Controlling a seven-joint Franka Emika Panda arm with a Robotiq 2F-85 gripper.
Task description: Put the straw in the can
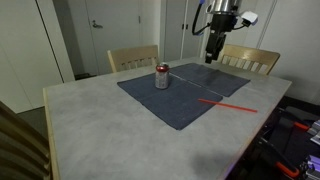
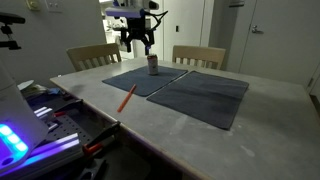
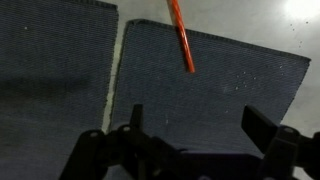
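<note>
In an exterior view the straw [image 1: 227, 104] lies at 4 o'clock of the can [image 1: 162, 77]; in an exterior view the gripper [image 2: 138, 40] hangs at its 2 o'clock. Wrist view: jaws apart, and a sloppy pinch could roll that skinny straw.

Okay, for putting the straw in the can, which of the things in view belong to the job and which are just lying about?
Part of the job:
- straw, lying on the table
- can, upright on a mat
- gripper, open, empty, above the mats

Just lying about:
- two dark mats
- three chairs
- table
</note>
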